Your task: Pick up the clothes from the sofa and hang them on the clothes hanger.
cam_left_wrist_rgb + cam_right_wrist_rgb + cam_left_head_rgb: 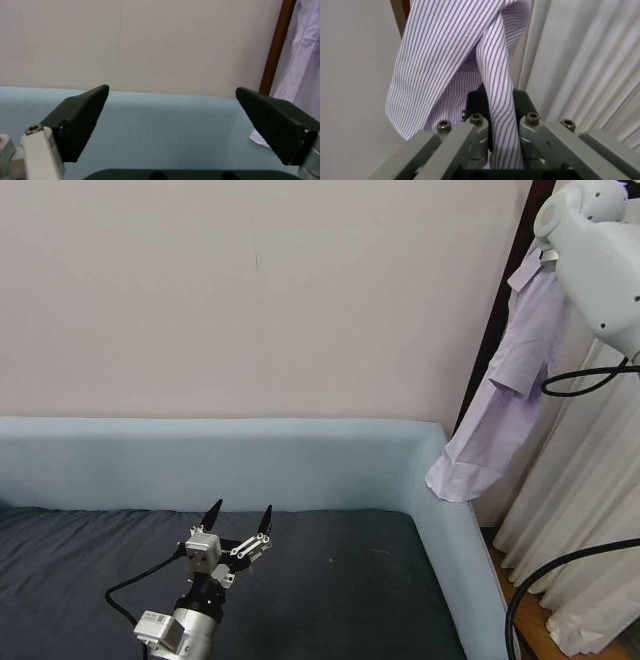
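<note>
A lilac striped shirt [510, 380] hangs high beside the sofa's right end, in front of a dark wooden post [497, 310]. My right arm [600, 260] is raised at the top right, next to the shirt's upper part. In the right wrist view my right gripper [500, 105] is shut on a fold of the shirt [455, 56], and the cloth drapes down between the black fingers [476, 103]. My left gripper [242, 512] stands open over the sofa's dark seat cushion [330, 580], holding nothing. The left gripper [171, 90] points at the sofa back, with the shirt [300, 56] far off.
The sofa has a light blue backrest [220, 460] and a right armrest [455, 540]. A plain wall rises behind it. White curtains [580, 530] hang to the right of the shirt. Wooden floor [525, 620] shows beside the sofa.
</note>
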### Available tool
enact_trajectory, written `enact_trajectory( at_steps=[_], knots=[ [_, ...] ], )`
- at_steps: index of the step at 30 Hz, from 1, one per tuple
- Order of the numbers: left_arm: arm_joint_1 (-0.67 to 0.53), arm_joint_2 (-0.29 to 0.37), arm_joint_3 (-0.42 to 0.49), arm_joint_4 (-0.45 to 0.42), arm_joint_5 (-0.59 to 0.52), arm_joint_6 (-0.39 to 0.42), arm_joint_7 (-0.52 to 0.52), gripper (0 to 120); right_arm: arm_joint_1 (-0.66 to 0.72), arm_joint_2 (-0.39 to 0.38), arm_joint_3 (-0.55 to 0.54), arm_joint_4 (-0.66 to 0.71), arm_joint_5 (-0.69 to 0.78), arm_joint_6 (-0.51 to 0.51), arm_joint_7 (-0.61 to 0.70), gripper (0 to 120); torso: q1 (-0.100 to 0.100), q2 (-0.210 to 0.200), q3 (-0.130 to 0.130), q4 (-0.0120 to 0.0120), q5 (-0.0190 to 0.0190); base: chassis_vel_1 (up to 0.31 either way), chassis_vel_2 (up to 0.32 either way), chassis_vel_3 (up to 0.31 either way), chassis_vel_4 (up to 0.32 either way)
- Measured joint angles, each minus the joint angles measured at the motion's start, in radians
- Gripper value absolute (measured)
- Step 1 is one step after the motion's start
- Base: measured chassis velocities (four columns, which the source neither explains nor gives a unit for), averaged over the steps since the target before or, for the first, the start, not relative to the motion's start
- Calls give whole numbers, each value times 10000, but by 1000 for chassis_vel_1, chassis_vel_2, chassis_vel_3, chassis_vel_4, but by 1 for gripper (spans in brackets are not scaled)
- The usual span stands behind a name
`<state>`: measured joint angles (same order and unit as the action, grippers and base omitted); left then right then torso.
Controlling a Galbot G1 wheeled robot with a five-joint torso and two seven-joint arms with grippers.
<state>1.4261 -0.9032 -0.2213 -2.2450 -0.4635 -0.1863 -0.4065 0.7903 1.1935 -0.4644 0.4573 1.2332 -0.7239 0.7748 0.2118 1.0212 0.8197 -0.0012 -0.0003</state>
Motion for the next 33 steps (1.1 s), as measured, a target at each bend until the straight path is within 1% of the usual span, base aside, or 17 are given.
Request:
enact_trajectory(
  at_steps=[4, 10, 12, 14, 15, 19, 20, 21, 23, 25, 26, 27, 28, 29, 30, 31, 33],
  knots=[
    [236, -92, -136, -191, 21, -36, 19, 100, 51, 266, 420, -470, 69, -57, 209, 4, 0, 0, 1, 3, 1, 0, 0, 0, 0],
    [325, -162, -189, -285, 45, -52, 50, 100, 59, 258, 498, -652, 234, -72, 272, 4, 0, 0, 1, 0, 1, 0, 0, 0, 0],
    [398, -189, -219, -341, 52, -52, 55, 100, -4, 108, 321, -517, 278, -76, 194, 4, 0, 0, 0, 2, -2, 0, 0, 0, 0],
    [480, -230, -266, -354, 81, -52, 58, 100, -247, -286, -213, 202, 580, -76, 19, 5, -1, 1, 0, -2, 2, 0, 0, 0, 0],
    [480, -230, -266, -354, 81, -52, 58, 100, -247, -286, -213, 202, 580, -76, 19, 5, -1, 1, 0, -2, 2, 0, 0, 0, 0],
    [580, -314, -317, -231, 115, -52, 127, 100, -1178, -1466, -846, 2838, 301, -8, -476, 22, 0, 1, 0, 2, 3, 0, 0, 0, 0],
    [581, -331, -317, -151, 97, -56, 133, 100, -1391, -1731, -906, 3346, 268, 40, -494, 26, -1, 1, 0, 6, 3, 0, 0, 0, 0],
    [581, -331, -317, -151, 97, -56, 133, 100, -1391, -1731, -906, 3346, 268, 40, -494, 26, -1, 1, 0, 6, 3, 0, 0, 0, 0],
    [456, -425, -273, 255, 55, -143, 150, 100, -1896, -2332, -887, 4478, 237, 244, -433, 36, -1, 1, 0, 1, 6, 0, 0, 0, 0],
    [289, -542, -242, 682, 81, -310, 158, 100, -2285, -2830, -730, 5408, 149, 508, -365, 41, 0, 0, 0, 1, 2, 0, 0, 0, 0],
    [209, -622, -205, 893, 37, -370, 157, 100, -2627, -3300, -609, 6262, -57, 792, -371, 49, 0, 1, 0, 1, -1, 0, 0, 0, 0],
    [209, -622, -205, 893, 37, -370, 157, 100, -2627, -3300, -609, 6262, -57, 792, -371, 49, 0, 1, 0, 1, -1, 0, 0, 0, 0],
    [178, -680, -163, 985, -34, -399, 156, 100, -3057, -3801, -369, 7274, -277, 1161, -397, 54, 0, 0, 0, -2, 3, 0, 0, 0, 0],
    [171, -716, -148, 1009, -33, -420, 150, 100, -3299, -4048, -203, 7748, -409, 1324, -405, 56, 0, 0, 0, 1, 2, 0, 0, 0, 0],
    [169, -772, -142, 1048, 25, -447, 114, 100, -3613, -4328, 31, 8282, -625, 1574, -403, 61, 0, 0, 0, 1, 3, 0, 0, 0, 0],
    [169, -772, -142, 1048, 25, -447, 114, 100, -3613, -4328, 31, 8282, -625, 1574, -403, 61, 0, 0, 0, 1, 3, 0, 0, 0, 0],
    [174, -922, -131, 1153, 364, -533, -71, 100, -4771, -5081, 834, 9856, -1560, 2664, -486, 72, -1, 1, -3, -3, 1, 0, 0, 0, 0]
  ],
)
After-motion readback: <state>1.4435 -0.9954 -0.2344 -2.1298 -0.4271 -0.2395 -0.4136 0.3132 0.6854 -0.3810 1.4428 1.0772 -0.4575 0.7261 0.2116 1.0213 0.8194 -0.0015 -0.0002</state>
